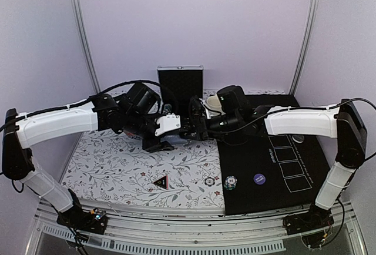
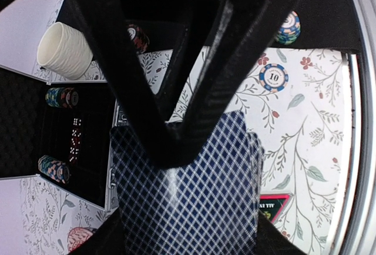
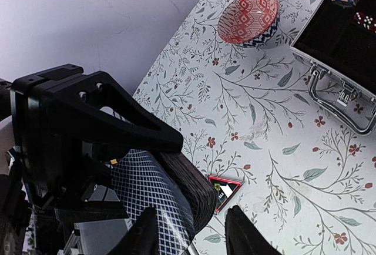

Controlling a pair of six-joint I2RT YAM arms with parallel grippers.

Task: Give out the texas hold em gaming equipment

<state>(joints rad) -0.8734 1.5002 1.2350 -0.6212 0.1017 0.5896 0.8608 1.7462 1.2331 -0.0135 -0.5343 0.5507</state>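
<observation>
A red-patterned dish [image 3: 248,19] sits on the floral cloth [image 3: 276,126] covering the desk, near an open metal case [image 3: 346,94] (handle facing outward). A cream ribbed cup [image 2: 64,49] stands just beside the case. A black mat [image 1: 258,161] lies alongside the cloth.

Counter [image 1: 147,211] with floral cloth [image 1: 106,161], black mat [image 1: 252,149]; nearer than left end effector [image 1: 182,133]: triangle marker [image 1: 160,181], two chips [image 1: 210,181], blue disc [image 1: 259,178].

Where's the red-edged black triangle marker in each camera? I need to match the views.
Top external: triangle marker near the front of the floral cloth, left of the striped chips.
Left wrist: bottom right, against the card deck.
Right wrist: lower centre, just right of the deck.
Shared landmark: the floral cloth under it.
</observation>
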